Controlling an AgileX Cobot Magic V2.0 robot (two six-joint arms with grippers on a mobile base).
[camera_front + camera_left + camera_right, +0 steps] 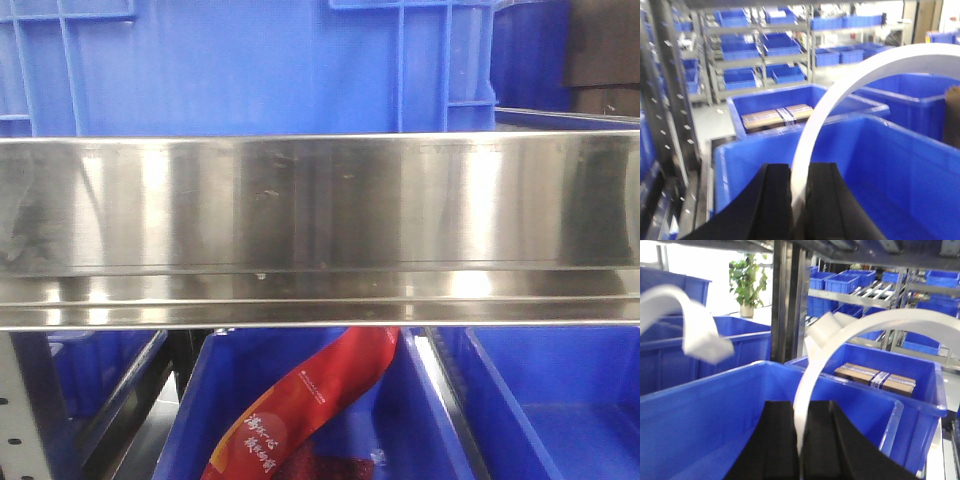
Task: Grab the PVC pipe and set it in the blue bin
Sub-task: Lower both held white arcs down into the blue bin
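The smooth white PVC pipe (840,95) curves up and rightward over the blue bin (755,155); left gripper (800,175) and right gripper (801,412) each pinch it tight.

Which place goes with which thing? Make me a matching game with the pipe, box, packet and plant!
1 PVC pipe
2 cardboard box
3 red packet
4 plant

A below the steel shelf
B far back, in bright light
C clamped in the left gripper
D in the second blue bin back

Pairs: 1-C, 2-D, 3-A, 4-B
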